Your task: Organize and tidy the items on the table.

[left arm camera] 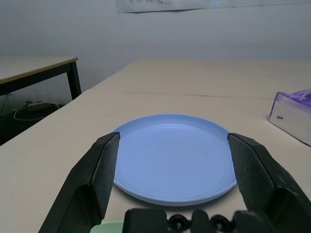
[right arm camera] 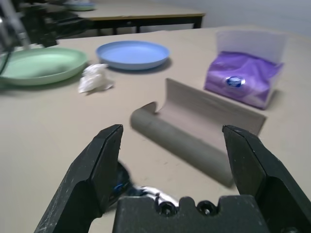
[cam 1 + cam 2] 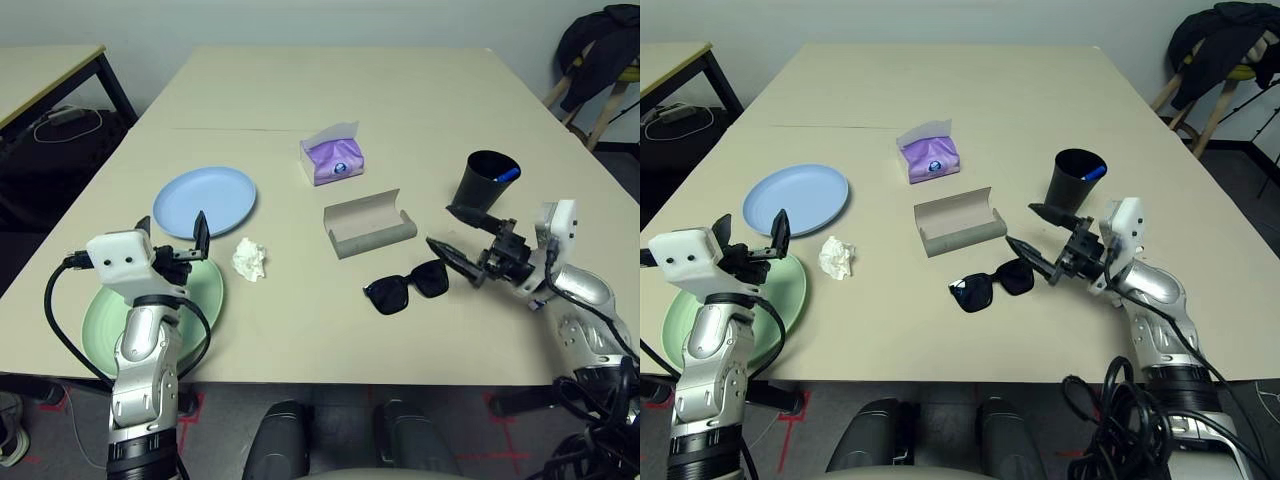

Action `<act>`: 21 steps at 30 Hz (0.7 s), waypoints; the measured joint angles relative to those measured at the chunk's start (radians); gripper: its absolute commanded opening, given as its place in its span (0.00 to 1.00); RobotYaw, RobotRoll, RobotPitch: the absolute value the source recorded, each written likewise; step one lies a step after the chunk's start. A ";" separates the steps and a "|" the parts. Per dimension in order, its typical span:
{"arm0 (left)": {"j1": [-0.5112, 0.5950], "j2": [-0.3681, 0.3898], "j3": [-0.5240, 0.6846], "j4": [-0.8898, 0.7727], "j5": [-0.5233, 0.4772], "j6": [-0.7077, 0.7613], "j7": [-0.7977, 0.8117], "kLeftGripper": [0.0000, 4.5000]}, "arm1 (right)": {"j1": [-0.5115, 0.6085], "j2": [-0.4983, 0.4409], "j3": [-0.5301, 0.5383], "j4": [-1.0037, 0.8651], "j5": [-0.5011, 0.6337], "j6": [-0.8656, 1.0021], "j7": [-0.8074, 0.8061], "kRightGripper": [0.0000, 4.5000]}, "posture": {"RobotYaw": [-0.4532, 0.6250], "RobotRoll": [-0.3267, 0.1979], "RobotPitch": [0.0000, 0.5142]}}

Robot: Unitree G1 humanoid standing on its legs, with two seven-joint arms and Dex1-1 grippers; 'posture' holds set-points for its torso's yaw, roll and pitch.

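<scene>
Mint green and round, the nearer plastic plate (image 3: 205,290) lay at the near left edge of the large pale beige table (image 3: 420,110), partly under the left gripper (image 3: 172,232), whose two black fingers were spread wide and held nothing. Just beyond those fingers the pale blue round plate (image 1: 172,158) was framed between them, untouched. A slip could be judged likely if that shallow rim were pinched from above, since little edge was offered, and the green plate beneath the wrist could be nudged off the table edge.

To the right, the right gripper (image 3: 1038,237) was held equally wide open and empty, just beside the black sunglasses (image 3: 990,284), which lay folded near the front edge. One arm of the sunglasses could be caught and the frame dragged toward the edge.

Between the two sides the crumpled white tissue (image 3: 250,258) was seen, light enough to be swept aside. Farther back stood the open grey oblong glasses case (image 3: 958,223), then the black cup (image 3: 1075,178) with a pen inside; the cup could be tipped by the right forearm. Farthest lay the purple tissue pack (image 3: 333,157).
</scene>
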 measured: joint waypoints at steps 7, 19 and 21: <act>-0.014 0.014 0.000 0.000 0.000 0.003 -0.002 1.00 | 0.029 -0.029 0.023 -0.005 0.008 -0.005 0.144 0.99 | 0.52 0.62 0.08; -0.029 0.015 0.000 0.004 0.027 0.050 0.038 1.00 | 0.014 -0.037 0.022 0.027 0.006 -0.097 0.244 0.99 | 0.52 0.62 0.08; -0.041 0.015 0.000 0.006 0.038 0.069 0.055 1.00 | 0.014 -0.041 0.022 0.039 0.006 -0.119 0.265 0.99 | 0.52 0.62 0.08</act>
